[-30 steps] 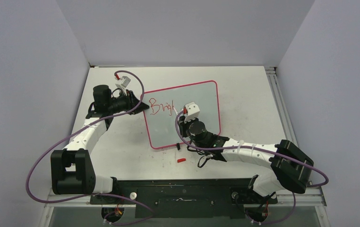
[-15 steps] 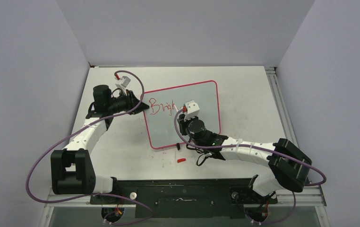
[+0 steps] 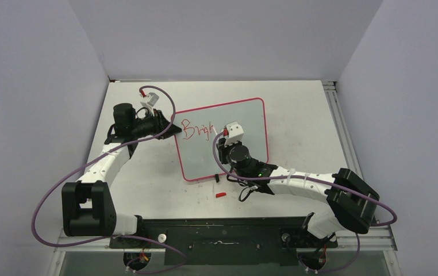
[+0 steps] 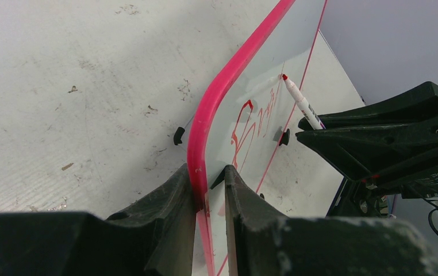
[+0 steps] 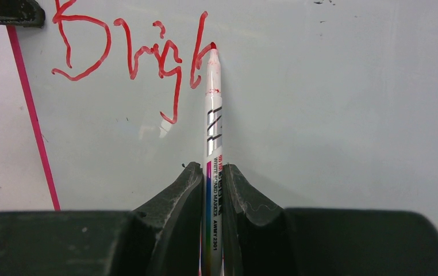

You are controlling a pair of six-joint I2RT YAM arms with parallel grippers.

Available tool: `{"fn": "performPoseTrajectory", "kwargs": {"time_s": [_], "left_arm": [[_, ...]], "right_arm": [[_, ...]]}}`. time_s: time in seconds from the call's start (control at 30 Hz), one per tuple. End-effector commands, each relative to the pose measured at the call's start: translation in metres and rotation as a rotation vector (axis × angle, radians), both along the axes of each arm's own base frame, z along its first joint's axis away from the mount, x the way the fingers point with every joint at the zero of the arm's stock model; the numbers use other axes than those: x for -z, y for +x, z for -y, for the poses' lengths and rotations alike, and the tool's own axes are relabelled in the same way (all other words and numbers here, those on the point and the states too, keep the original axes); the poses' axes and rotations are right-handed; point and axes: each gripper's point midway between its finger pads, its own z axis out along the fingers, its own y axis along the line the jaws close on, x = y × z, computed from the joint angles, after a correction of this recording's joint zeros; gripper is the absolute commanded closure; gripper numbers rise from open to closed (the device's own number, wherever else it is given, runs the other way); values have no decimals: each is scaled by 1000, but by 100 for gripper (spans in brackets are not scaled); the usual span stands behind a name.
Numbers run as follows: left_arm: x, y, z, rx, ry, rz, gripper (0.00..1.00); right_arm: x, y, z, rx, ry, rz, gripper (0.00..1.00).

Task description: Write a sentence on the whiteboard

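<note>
My left gripper (image 4: 208,183) pinches the whiteboard (image 3: 246,122) by its pink left edge; my right gripper (image 5: 212,172) is clamped on the marker (image 5: 212,123). Its tip touches the sentence (image 5: 130,57), just "Brig" and one more stroke, top left. The board lies on a scuffed white table (image 3: 303,126), pale walls (image 3: 222,40) all round.

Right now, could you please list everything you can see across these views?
whiteboard: one, white with a pink-red frame, mid-table.
lettering: one unfinished word, red, board's upper left.
marker: one, white barrel with a red tip, tip at the last stroke.
small piece: one, red, possibly the cap, on the table near the board's near edge.
table: one, white, scuffed.
left gripper: black, shut on the whiteboard's edge.
right gripper: black, shut on the marker.
</note>
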Motion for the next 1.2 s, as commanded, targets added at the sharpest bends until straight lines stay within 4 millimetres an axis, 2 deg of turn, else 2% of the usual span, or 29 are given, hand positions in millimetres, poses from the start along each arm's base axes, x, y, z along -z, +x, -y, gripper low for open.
{"fn": "performPoseTrajectory", "kwargs": {"time_s": [0.0,0.67,0.9,1.17], "left_arm": [[-23,4,2,13,15,101,85],[-23,4,1,10,16,99,85],[-23,4,1,10,16,100,85],[-23,4,1,9,16,99,85]], "right_arm": [[-4,5,12,50,18,-2,95],[25,-14,9,7,-14,-79,95],[13,-15,7,-2,-3,-64,95],[-16,-21,10,-17,26,-49,95]]}}
